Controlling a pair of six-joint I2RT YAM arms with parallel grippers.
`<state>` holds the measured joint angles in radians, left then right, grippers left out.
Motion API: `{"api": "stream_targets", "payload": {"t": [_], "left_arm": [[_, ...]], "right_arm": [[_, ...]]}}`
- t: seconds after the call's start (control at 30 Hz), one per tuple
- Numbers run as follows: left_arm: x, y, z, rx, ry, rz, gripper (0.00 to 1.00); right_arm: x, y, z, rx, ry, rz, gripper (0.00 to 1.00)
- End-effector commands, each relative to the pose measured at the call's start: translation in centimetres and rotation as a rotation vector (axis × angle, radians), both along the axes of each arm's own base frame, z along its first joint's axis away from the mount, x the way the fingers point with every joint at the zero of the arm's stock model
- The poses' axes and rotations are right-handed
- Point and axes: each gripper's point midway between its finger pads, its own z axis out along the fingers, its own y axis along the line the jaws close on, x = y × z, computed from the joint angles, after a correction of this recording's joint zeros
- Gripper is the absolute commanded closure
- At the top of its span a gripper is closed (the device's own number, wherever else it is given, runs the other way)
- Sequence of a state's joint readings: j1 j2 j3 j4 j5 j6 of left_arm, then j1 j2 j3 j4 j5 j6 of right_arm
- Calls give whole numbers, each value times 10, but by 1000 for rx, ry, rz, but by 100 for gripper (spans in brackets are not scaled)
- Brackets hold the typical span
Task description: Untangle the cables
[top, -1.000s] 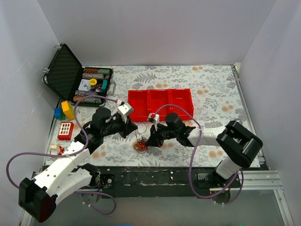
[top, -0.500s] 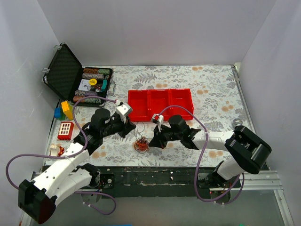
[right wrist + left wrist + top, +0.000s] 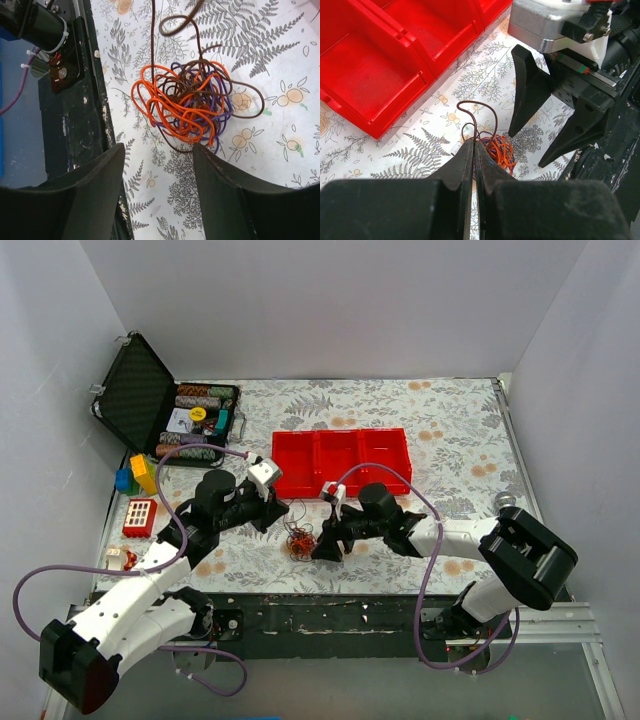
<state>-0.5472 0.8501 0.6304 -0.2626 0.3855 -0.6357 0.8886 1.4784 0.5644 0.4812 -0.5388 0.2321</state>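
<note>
The cables point(image 3: 300, 540) are a small tangled clump of orange, purple and brown wires point(image 3: 190, 105) on the floral table cover, between my two grippers. My left gripper point(image 3: 288, 516) is at the clump's far-left side. Its jaws point(image 3: 473, 146) are pressed together on a brown cable that arches up from the tips point(image 3: 477, 107) and runs back into the clump point(image 3: 500, 150). My right gripper point(image 3: 325, 540) stands open just right of the clump. Its two black fingers point(image 3: 100, 185) straddle bare cover below the wires and hold nothing.
A red three-compartment tray point(image 3: 343, 460) lies just behind the grippers. At the far left stands an open black case point(image 3: 140, 400) holding poker chips, with toy blocks point(image 3: 140, 515) in front of it. The table's black front edge point(image 3: 75, 100) runs close beside the clump.
My right gripper has opened beside the clump, which lies loose on the cover. The left gripper has stayed shut on the brown cable.
</note>
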Motion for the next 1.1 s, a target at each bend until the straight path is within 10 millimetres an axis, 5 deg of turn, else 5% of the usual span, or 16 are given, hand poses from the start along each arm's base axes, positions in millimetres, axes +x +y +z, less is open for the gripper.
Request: {"api": "stream_targets", "payload": {"t": [0.0, 0.33, 0.57, 0.63, 0.7, 0.93, 1.07], "left_arm": [[-1, -3, 4, -6, -2, -16, 100], [-3, -5, 9, -25, 5, -24, 100], [-3, -6, 10, -31, 8, -21, 100], [-2, -6, 13, -33, 3, -16, 100], [1, -5, 17, -35, -3, -2, 100], [26, -6, 71, -82, -105, 73, 100], [41, -4, 124, -127, -211, 125, 100]], "right_arm": [[14, 21, 36, 102, -87, 7, 34], [30, 41, 21, 79, -46, -19, 44], [27, 34, 1, 21, -27, -26, 71], [25, 29, -1, 6, -32, -30, 93], [23, 20, -8, -25, -26, -46, 99], [9, -15, -14, -89, -45, -96, 99], [0, -35, -20, -125, -27, -131, 99]]}}
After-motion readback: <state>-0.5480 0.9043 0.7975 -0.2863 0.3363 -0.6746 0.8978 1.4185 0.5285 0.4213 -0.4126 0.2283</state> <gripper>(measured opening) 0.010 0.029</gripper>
